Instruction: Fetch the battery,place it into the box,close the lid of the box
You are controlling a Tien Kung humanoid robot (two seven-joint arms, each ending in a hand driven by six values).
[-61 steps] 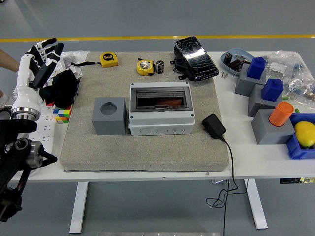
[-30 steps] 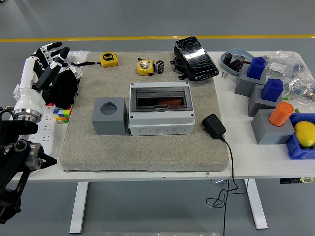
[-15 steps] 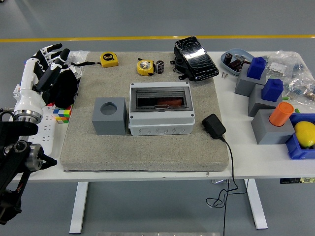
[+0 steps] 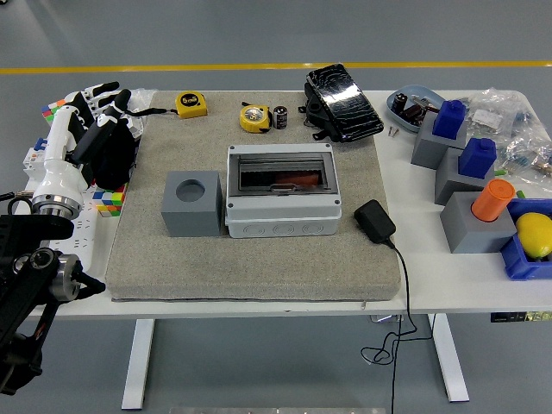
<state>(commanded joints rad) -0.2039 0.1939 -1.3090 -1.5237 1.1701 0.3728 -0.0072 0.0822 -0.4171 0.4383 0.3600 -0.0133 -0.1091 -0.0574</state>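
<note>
A small black battery (image 4: 280, 117) stands upright at the far side of the grey mat (image 4: 259, 250), next to a yellow tape measure (image 4: 254, 118). The grey box (image 4: 282, 191) sits mid-mat; its clear lid looks closed, with something red inside. My left hand (image 4: 97, 108) is at the table's far left, raised over a black bundle (image 4: 112, 155), fingers spread and empty, far from the battery. My right arm is out of view.
A grey block with a round hole (image 4: 191, 203) touches the box's left side. A black adapter (image 4: 374, 221) with its cable lies right of the box. A black pouch (image 4: 343, 102), a second tape measure (image 4: 191, 104), and grey stands with coloured objects (image 4: 470, 172) lie around.
My left hand has drifted right and a little lower, toward the mat's left edge. A person's hand at the left edge two seconds ago is gone. Nothing on the mat moved.
</note>
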